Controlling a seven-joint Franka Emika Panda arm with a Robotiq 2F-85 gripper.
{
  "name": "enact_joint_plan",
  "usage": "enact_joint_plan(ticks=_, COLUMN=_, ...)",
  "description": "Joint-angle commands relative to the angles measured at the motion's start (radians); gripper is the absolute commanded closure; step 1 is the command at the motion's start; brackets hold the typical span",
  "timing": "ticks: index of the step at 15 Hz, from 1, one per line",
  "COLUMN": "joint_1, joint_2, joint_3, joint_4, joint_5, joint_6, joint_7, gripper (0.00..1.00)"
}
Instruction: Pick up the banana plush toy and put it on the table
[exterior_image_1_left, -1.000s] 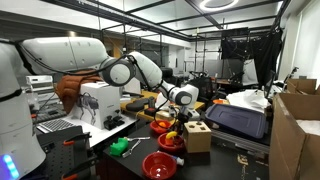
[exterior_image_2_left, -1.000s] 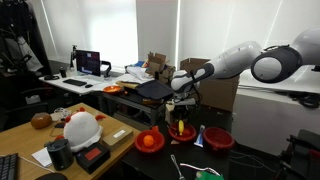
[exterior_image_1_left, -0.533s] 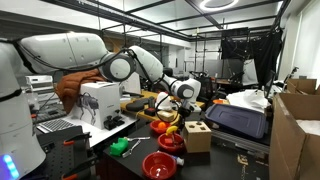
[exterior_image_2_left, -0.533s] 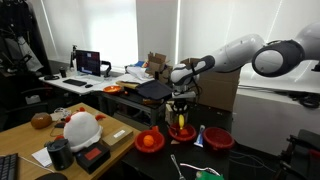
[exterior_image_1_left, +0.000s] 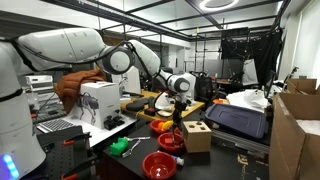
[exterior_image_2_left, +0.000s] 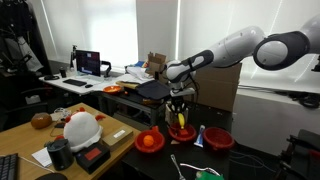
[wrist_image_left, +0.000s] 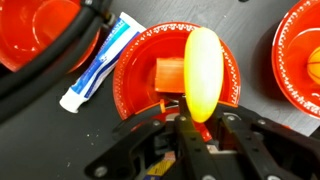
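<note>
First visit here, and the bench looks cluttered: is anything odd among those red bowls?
Only a toothpaste tube lying slantwise on the table between two red bowls, odd among toys. Nothing looks spilled or broken. The pincer grips the banana plush toy over the middle bowl.

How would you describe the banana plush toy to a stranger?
On the black table, find the red bowl beside the toothpaste tube. Held in the jaws over it is the banana plush toy: long, yellow, unlike the orange block below.
</note>
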Motion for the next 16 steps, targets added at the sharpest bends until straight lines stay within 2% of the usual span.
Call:
enact_joint_plan(ticks=1, joint_1=0.043, joint_2=-0.106, joint_3=-0.009, joint_4=-0.163, joint_5=-0.058, joint_6=0.048, joint_7=-0.076, gripper=0.95)
enact_joint_plan(ticks=7, joint_1=0.076, joint_2=-0.223, joint_3=-0.003, joint_4=-0.385, joint_5=-0.133, joint_6=0.116, joint_7=-0.172, gripper=0.95)
enact_joint_plan(ticks=12, joint_1=0.040, joint_2=-0.323, joint_3=-0.006, joint_4=-0.589, joint_5=-0.191, joint_6=0.170, joint_7=-0.299, gripper=0.95)
enact_joint_plan(ticks=13, joint_1=0.047, joint_2=-0.336, joint_3=-0.031, joint_4=-0.625, joint_5=-0.174, joint_6=0.182, joint_7=-0.339, gripper=0.95)
enact_joint_plan(ticks=16, joint_1=0.019, joint_2=-0.384, joint_3=-0.044, joint_4=-0.754, joint_5=-0.185, joint_6=0.219, joint_7=-0.444, gripper=0.95)
